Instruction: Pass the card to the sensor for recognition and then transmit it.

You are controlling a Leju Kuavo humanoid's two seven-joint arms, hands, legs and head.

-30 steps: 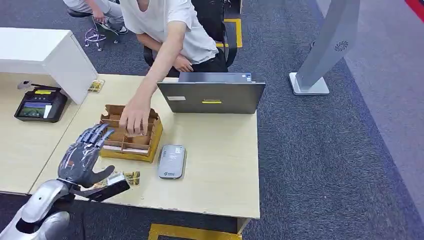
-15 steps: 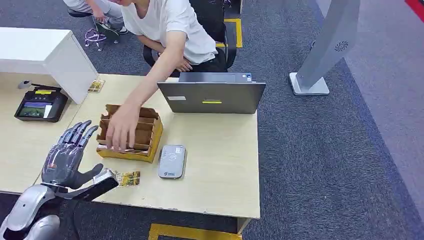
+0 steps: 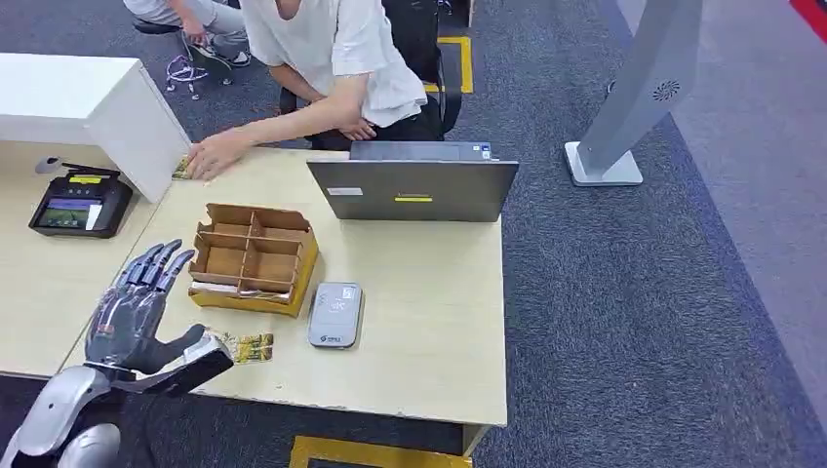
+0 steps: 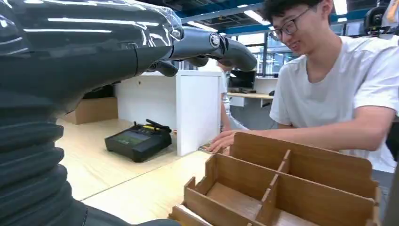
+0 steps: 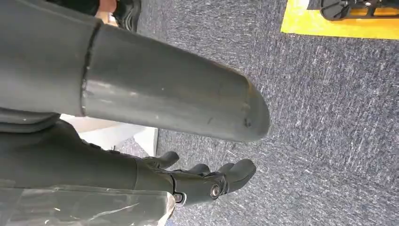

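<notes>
The left hand (image 3: 132, 314) hovers over the near left part of the table (image 3: 429, 331), fingers spread and straight, thumb out to the side, holding nothing. The card (image 3: 244, 347) lies flat on the table near the front edge, just beside the thumb and toward the robot's right; it looks like a small glossy, gold-patterned rectangle, its long axis running roughly along the table's front edge. Just beyond it, further to the right, sits the sensor (image 3: 334, 315), a flat grey rounded-corner slab with a smooth plastic face, lying with its long side pointing away from the robot. So the line is hand, card, sensor, all close together, and the left hand is by far the nearer one. The right hand (image 5: 202, 181) hangs low over the grey carpet, its fingers curled in loosely around nothing.

Behind the card stands a box (image 3: 254, 258) of thin brown board split into compartments, matte and sharp-edged. A person's hand (image 3: 210, 156) rests at the far edge of the table, well away from the card. A closed-backed grey laptop (image 3: 412, 190) stands behind the sensor.
</notes>
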